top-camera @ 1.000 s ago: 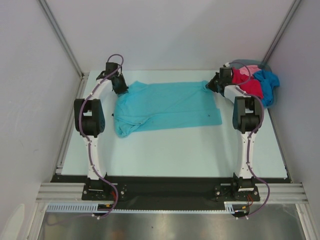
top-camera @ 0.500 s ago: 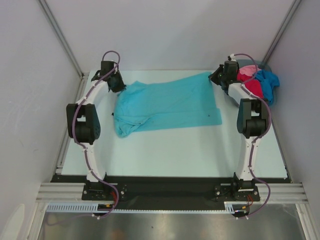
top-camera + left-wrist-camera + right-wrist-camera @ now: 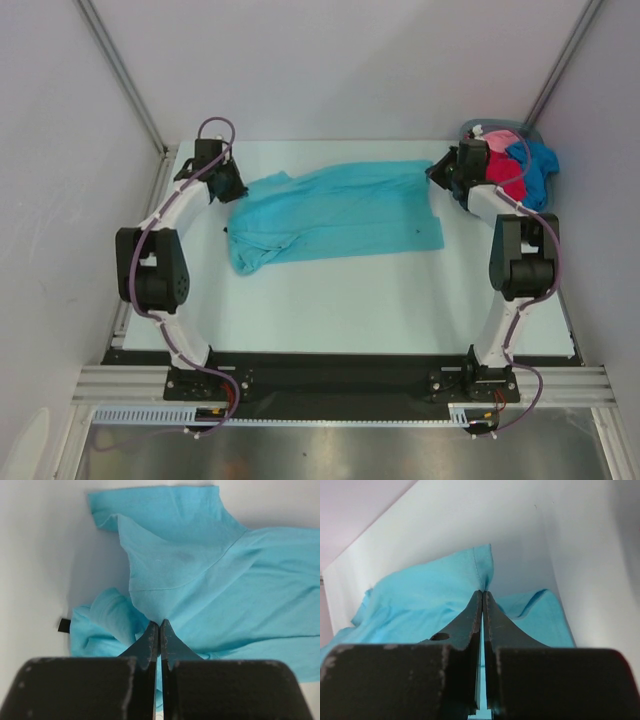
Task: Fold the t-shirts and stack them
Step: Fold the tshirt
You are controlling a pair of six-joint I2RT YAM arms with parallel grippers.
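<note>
A teal-turquoise t-shirt (image 3: 335, 212) lies spread across the far middle of the table. My left gripper (image 3: 233, 189) is shut on its far left corner; the left wrist view shows the cloth (image 3: 210, 575) pinched between the closed tips (image 3: 159, 626). My right gripper (image 3: 437, 172) is shut on the shirt's far right corner, lifted a little; the right wrist view shows the hem (image 3: 445, 595) rising into the closed tips (image 3: 483, 593). The shirt's near left part is bunched. Crimson red (image 3: 500, 172), pale pink (image 3: 497, 143) and bright blue (image 3: 535, 165) t-shirts lie heaped at the far right.
The heap sits in a grey-blue basket (image 3: 495, 126) at the far right corner. White walls and aluminium posts enclose the table. A small black tag (image 3: 64, 625) shows at the shirt's edge in the left wrist view.
Both arms swung outward, left gripper to the left and right gripper to the right. The shirt's far edge has been pulled wider and tauter between them.
</note>
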